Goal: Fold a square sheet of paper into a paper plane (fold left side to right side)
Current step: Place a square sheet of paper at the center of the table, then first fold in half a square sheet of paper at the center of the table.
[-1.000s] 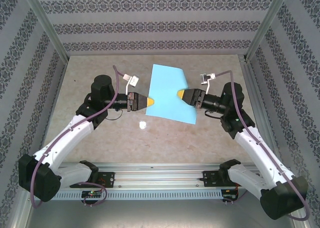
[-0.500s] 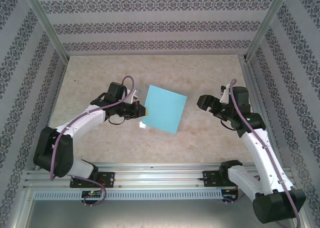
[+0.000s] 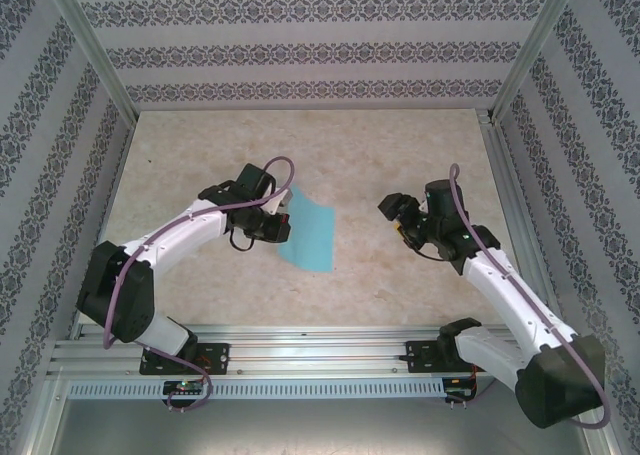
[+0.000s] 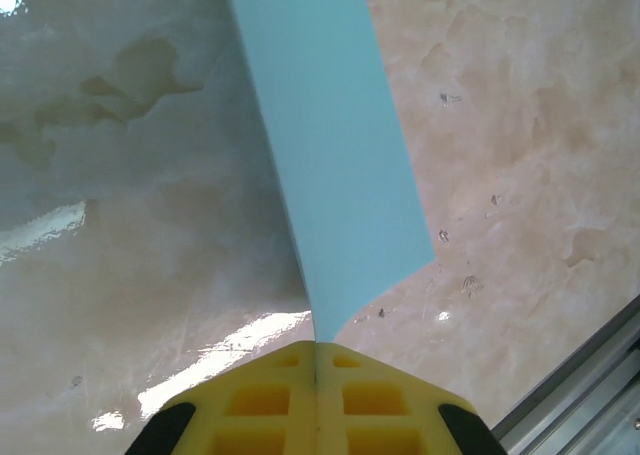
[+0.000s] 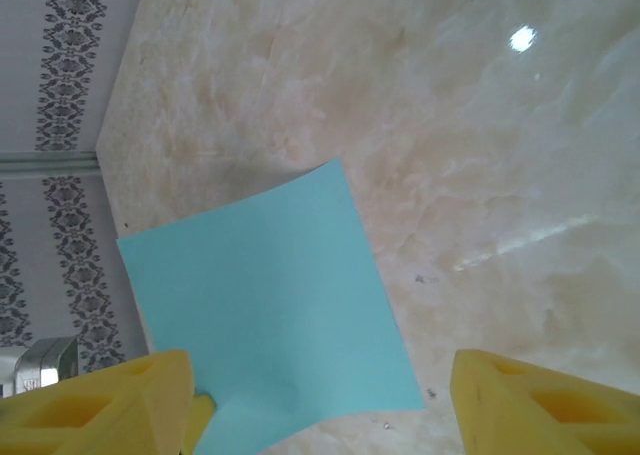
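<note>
The left gripper (image 4: 315, 360) is pinching its yellow fingers (image 4: 262, 403) tight together on one edge of the square sheet of paper (image 4: 330, 155), which is rising out of the seam between them and showing almost edge-on in the left wrist view; the right gripper (image 5: 320, 380) is standing with its jaws wide apart and gripping nothing, looking across at the sheet's (image 5: 265, 295) flat face. From above, the sheet (image 3: 310, 233) is hanging tilted over the middle of the table (image 3: 400, 155), just beside the left gripper (image 3: 283, 225) and well apart from the right gripper (image 3: 392, 210); whether its lower edge is touching the table I cannot tell. The risk, as I am judging it, is that thin paper pinched at one spot is likely to swing, sag or slip, so it may be landing skewed or creasing off-line. The left arm is bending at the elbow and reaching across toward the centre; the right arm is stretching forward, its wrist pointing left at the sheet.
</note>
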### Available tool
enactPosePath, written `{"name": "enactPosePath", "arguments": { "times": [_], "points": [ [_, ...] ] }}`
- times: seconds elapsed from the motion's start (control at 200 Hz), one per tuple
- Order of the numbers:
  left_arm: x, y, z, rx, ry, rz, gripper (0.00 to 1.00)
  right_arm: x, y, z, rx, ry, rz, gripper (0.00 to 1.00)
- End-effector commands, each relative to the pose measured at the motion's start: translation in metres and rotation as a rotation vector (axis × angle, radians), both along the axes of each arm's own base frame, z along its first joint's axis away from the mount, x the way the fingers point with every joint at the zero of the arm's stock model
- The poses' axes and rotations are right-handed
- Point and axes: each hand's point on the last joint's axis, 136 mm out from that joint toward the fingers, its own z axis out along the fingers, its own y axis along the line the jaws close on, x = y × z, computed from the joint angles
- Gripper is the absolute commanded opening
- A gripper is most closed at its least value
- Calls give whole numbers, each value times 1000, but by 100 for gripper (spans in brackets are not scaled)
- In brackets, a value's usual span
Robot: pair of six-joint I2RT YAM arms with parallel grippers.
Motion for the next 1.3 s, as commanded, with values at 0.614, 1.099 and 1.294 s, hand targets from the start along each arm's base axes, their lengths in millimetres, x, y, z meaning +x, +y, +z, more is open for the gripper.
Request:
{"name": "enactPosePath", "arguments": {
  "times": [0.614,1.099,1.294],
  "points": [
    [-6,1,7,206,-163,-164,0,85,159,5,125,120,170,51],
    [-6,1,2,246,-172,-168,0,77,186,-22,83,189,245,44],
    [-6,-2,1,251,-170,-173,0,73,183,-24,66,192,253,33]
  ]
}}
